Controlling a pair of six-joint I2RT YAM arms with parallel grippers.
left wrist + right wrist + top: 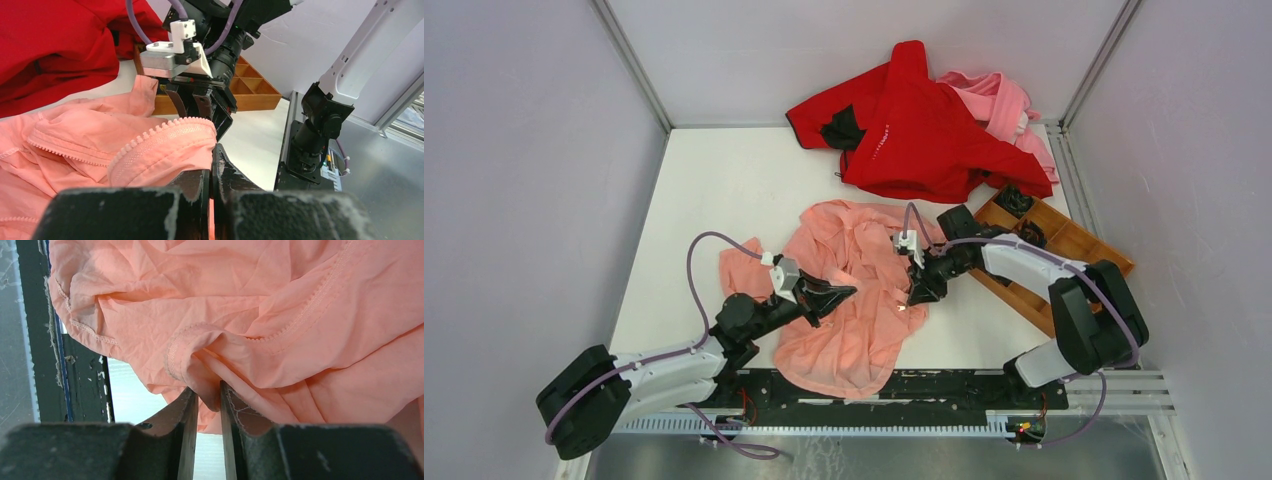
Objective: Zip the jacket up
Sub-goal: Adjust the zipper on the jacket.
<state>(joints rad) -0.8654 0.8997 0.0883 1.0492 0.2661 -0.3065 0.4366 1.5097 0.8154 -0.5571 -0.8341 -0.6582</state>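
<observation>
Nearest you, one salmon jacket lies crumpled between your two arms. Your left gripper pinches its zipper edge tight. Your right gripper has a fold between slightly parted jaws, and you cannot tell if it holds. Beyond lie one red garment and one pink garment.

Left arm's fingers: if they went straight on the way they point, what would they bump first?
Probably the right arm's wrist, straight ahead just past the jacket fold that the left fingers pinch; depth is unclear.
</observation>
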